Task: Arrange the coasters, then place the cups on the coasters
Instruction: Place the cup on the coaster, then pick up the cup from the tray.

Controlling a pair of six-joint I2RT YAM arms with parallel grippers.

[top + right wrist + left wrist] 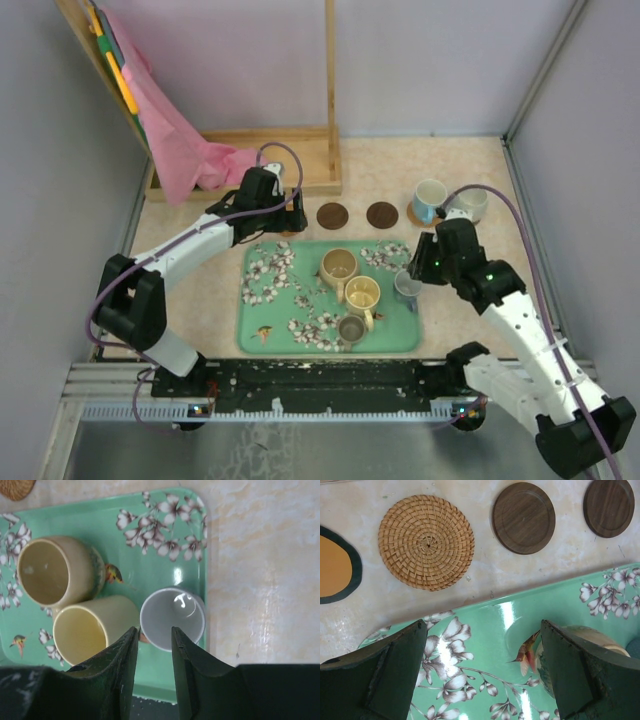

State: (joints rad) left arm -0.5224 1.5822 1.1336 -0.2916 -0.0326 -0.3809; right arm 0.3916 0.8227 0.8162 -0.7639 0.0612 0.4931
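Checking in from the remote station. The left gripper is spread about as wide as it goes and holds nothing. It hangs over the top edge of the green tray, the one printed with white blossoms and little birds.

Just past it in the left wrist view, a row of coasters lies on the pale table: a woven rattan coaster upper left, then two dark brown coasters running to the upper right. An orange disc with a dark rim is cut off at the left edge.

The right gripper is at the right edge of the tray with its jaws only a narrow gap apart. They are open above the grey cup. The pads aren't pinching it.

The tan cup and yellow cup touch each other near the tray's middle, and the small dark cup sits at the tray's bottom edge.

Upper right of the top view, the pale blue cup stands on an orange-tan coaster, with the white cup just beside it. I can't see what's under that one.
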